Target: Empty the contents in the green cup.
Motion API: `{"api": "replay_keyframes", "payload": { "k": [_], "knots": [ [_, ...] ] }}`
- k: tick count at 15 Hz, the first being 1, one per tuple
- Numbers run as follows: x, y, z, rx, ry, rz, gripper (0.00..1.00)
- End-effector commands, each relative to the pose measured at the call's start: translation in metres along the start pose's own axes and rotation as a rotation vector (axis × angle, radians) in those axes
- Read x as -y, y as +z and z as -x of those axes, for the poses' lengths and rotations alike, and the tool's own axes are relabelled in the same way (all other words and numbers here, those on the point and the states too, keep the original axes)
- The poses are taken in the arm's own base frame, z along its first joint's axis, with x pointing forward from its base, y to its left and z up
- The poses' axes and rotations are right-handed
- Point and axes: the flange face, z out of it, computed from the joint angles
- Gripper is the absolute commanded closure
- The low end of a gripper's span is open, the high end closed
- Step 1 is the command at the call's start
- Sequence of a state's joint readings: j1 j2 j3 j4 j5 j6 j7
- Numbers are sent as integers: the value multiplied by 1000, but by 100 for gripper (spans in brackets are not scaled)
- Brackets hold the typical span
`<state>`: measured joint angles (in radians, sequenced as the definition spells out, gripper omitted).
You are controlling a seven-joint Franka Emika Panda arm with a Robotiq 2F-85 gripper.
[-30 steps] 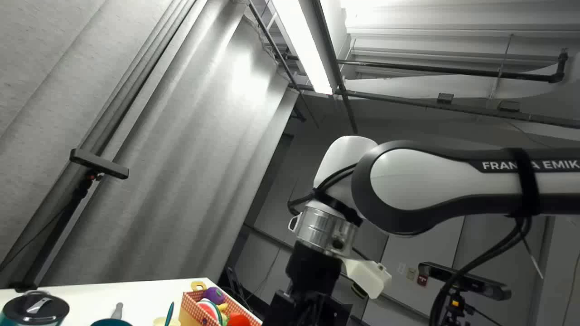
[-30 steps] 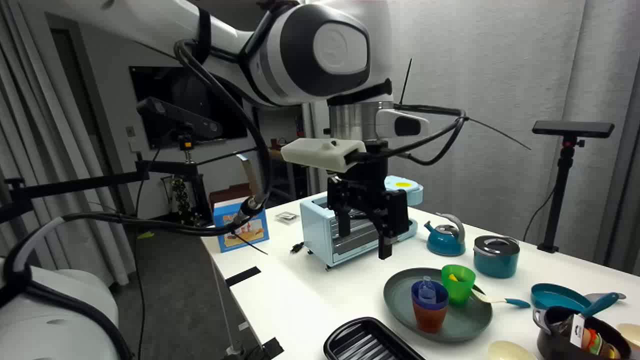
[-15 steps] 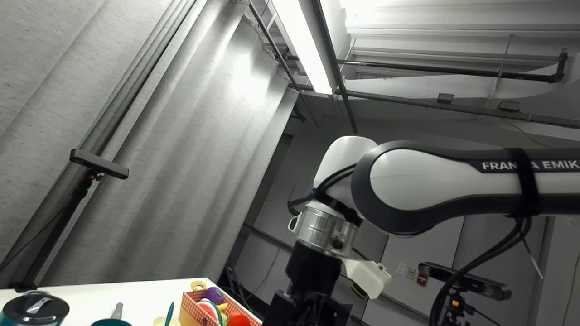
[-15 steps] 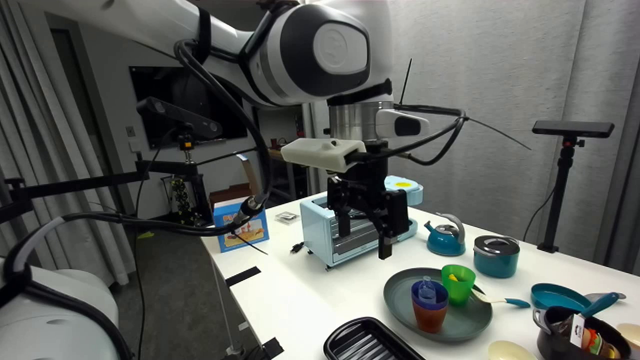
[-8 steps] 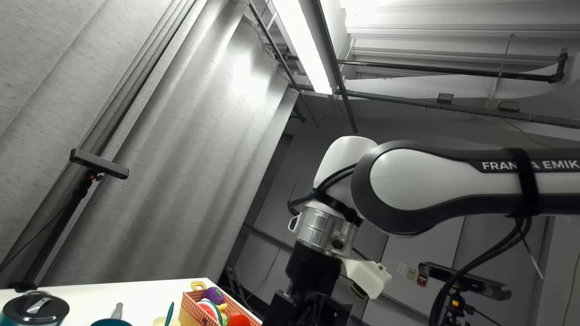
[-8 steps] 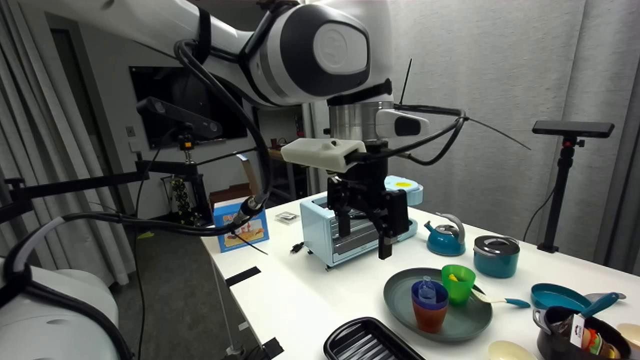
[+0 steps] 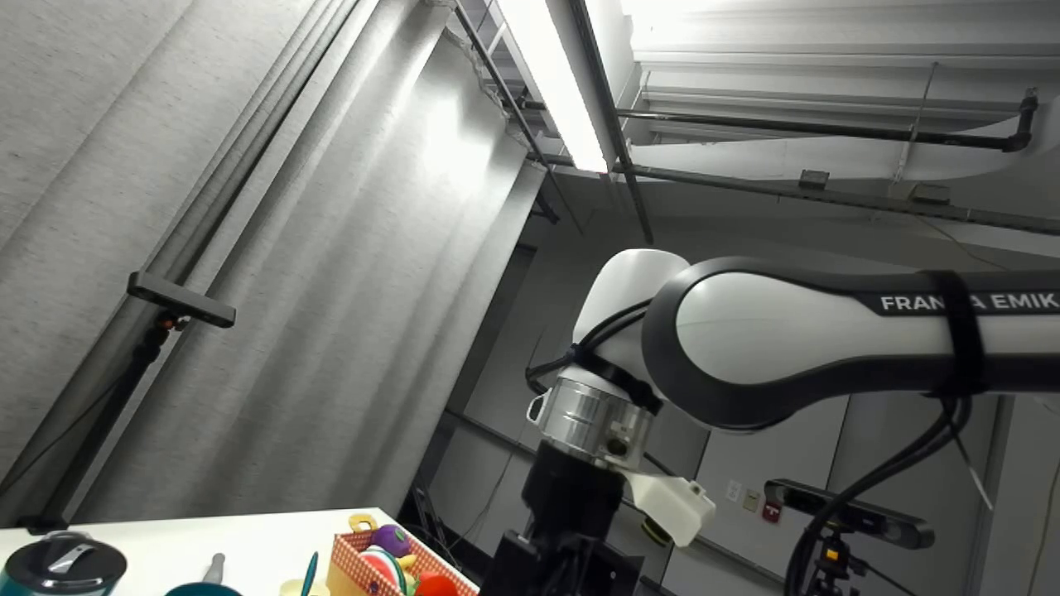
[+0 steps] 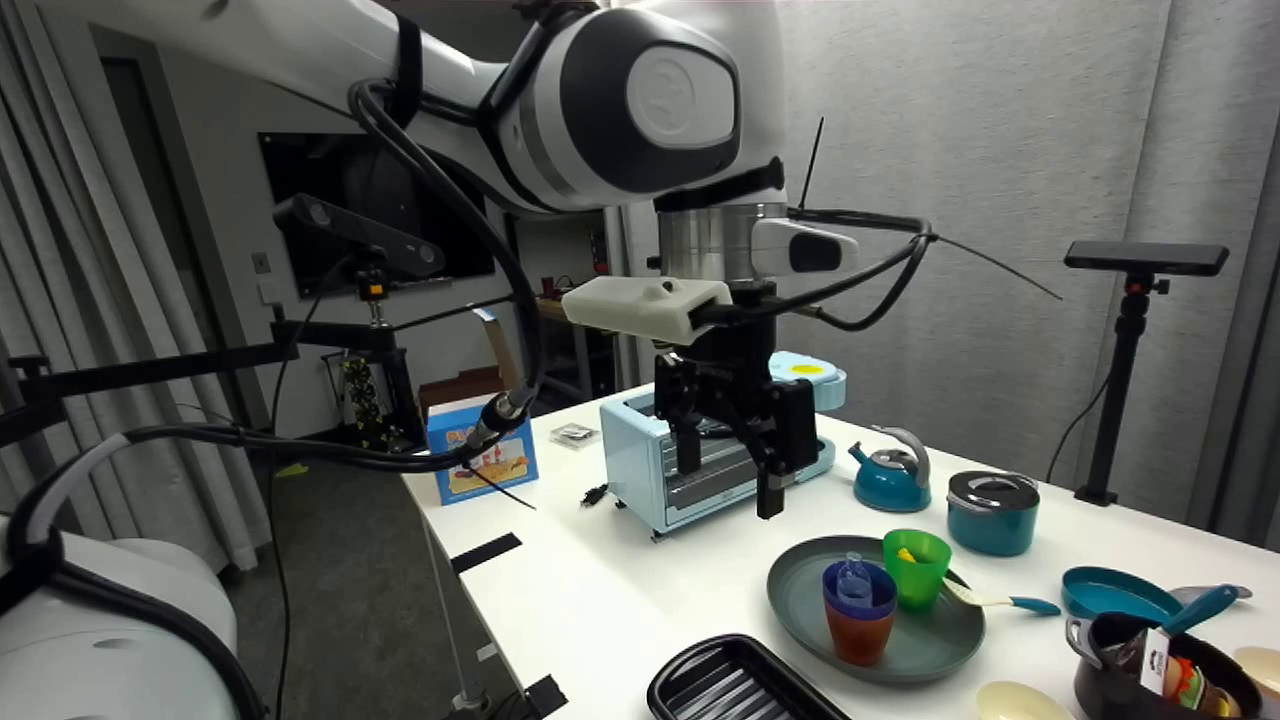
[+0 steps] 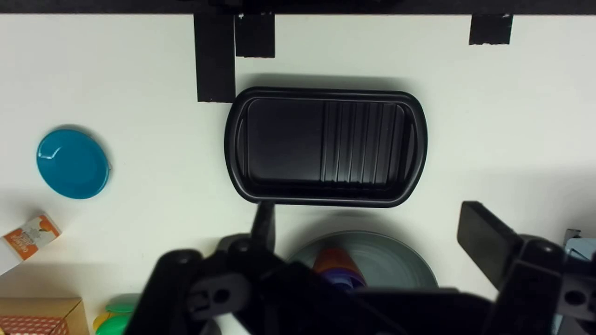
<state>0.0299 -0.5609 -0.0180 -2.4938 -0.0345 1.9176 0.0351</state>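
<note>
Showed, in an exterior view, the end effector (image 8: pixel 729 485) near the centre of the frame, above the counter (image 8: pixel 600 590), with jaws spread wide and nothing between them. Placed the green cup (image 8: pixel 917 580) right of and below centre, upright on a plate (image 8: pixel 930 655), with a yellow piece (image 8: pixel 906 555) visible inside. Set just left of it, on the same plate, a stack of cups (image 8: pixel 860 630), blue over orange, with a clear piece (image 8: pixel 854 580) in the top one. Included a utensil (image 8: pixel 1033 605) at the right of the green cup, a kettle (image 8: pixel 890 485) and a lidded pot (image 8: pixel 992 522) higher in the frame, and a pan (image 8: pixel 1115 592) farther right. Revealed, in the wrist view, a tray (image 9: pixel 284 139) just above centre, a dish (image 9: pixel 74 167) at left, a basket (image 9: pixel 37 304) in the lower left corner, and the plate at lower centre, partly hidden behind the end effector.
</note>
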Motion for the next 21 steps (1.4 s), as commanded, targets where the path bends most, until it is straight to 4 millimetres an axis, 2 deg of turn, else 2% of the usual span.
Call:
{"api": "replay_keyframes", "payload": {
  "k": [1, 4, 6, 12, 16, 21],
  "knots": [
    [0, -1, 0, 1, 0, 0, 0],
    [5, 5, -8, 13, -7, 6, 0],
    [-17, 25, -29, 27, -18, 17, 0],
    [-40, 52, -88, -13, -42, 29, 0],
    [-37, 54, -124, -92, -58, 28, 0],
    [-25, 55, -156, -145, -87, 24, 0]
  ]
}}
